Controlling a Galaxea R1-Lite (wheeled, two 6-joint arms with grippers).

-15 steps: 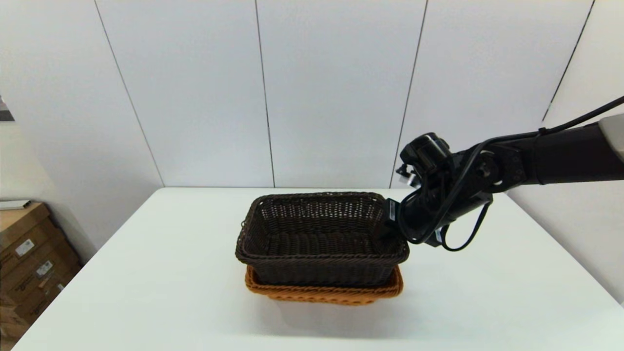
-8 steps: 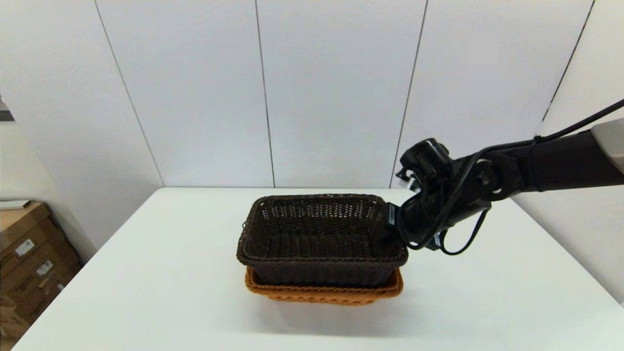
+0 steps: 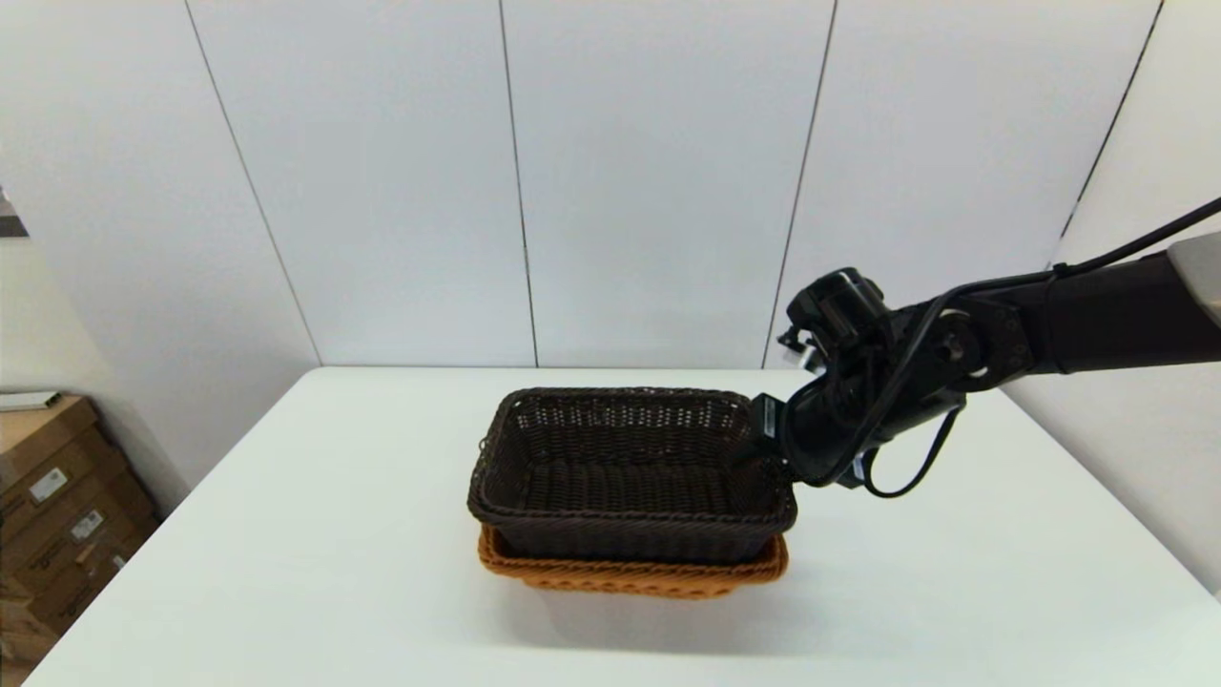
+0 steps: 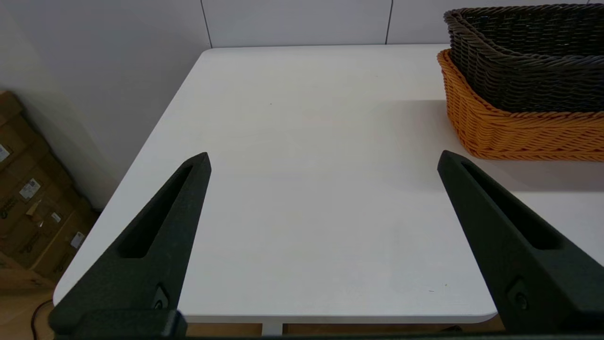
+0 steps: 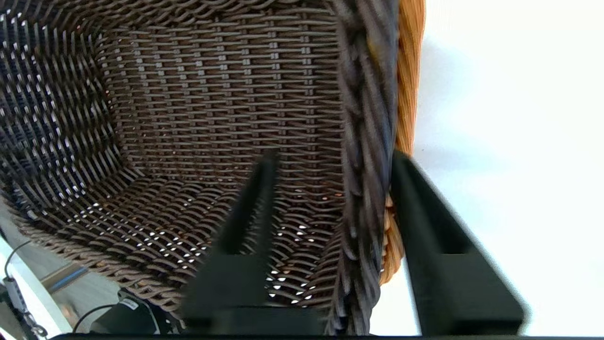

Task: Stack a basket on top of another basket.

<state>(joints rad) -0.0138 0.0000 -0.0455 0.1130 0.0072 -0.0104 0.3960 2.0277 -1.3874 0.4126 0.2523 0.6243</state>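
At the table's point(image 3: 286, 534) centre, the dark basket point(image 3: 630, 472) sits nested in the orange basket point(image 3: 630, 571).
The right gripper point(image 5: 332, 160) straddles the dark basket's rim at 3 o'clock, fingers parted, rim between them. The left gripper point(image 4: 323, 160) hangs wide open at 7 o'clock. Cardboard boxes point(image 3: 52, 515) stand at 9 o'clock.

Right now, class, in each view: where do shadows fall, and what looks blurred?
Head view: a soft shadow lies on the white table in front of the orange basket. Left wrist view: a faint shadow spreads across the table beside that basket; everything reads sharp. Right wrist view: the dark basket rim and the right gripper fingers look smeared.
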